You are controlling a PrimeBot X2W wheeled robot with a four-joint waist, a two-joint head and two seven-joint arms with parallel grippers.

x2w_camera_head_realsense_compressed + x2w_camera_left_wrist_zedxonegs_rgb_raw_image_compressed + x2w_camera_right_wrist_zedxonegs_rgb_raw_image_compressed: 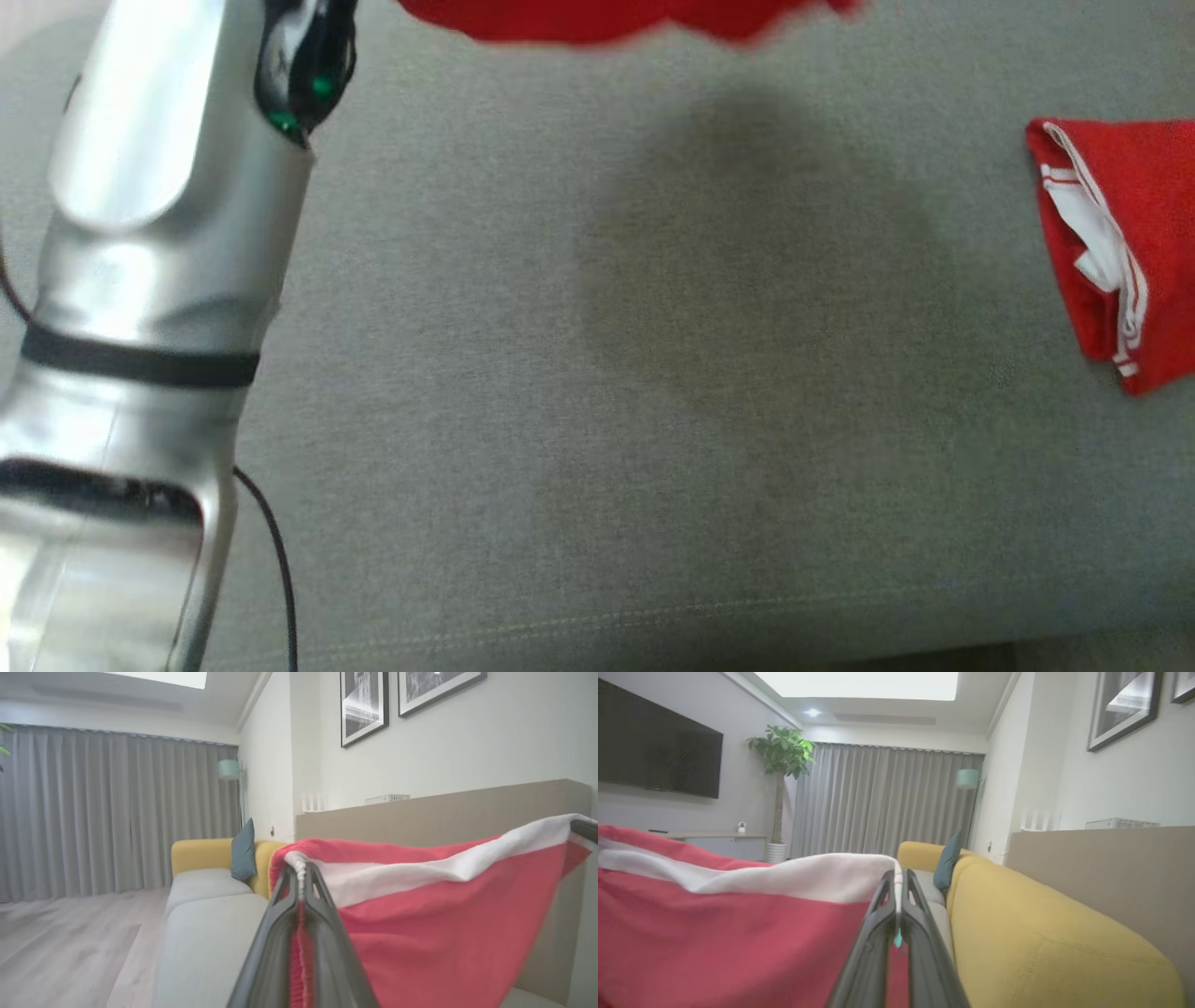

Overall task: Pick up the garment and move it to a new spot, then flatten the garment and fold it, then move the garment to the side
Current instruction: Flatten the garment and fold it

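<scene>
The garment (444,914) is red with a wide white band and hangs stretched in the air between my two grippers. In the left wrist view my left gripper (299,870) is shut on one corner of the white band, and a dark finger of the right gripper (584,829) holds the far corner. Seen from the right wrist, my right gripper (899,875) is shut on the band, with the garment (714,933) spreading away to the left. From the head camera only the garment's blurred lower edge (607,19) shows at the top, beside my silver left forearm (159,233).
Another red garment (1120,243) with white trim lies folded at the right on the grey seat cushion (653,420). The cushion's front seam runs along the bottom. A yellow sofa end (1041,942), a teal pillow (244,851) and a beige back panel (444,812) stand around.
</scene>
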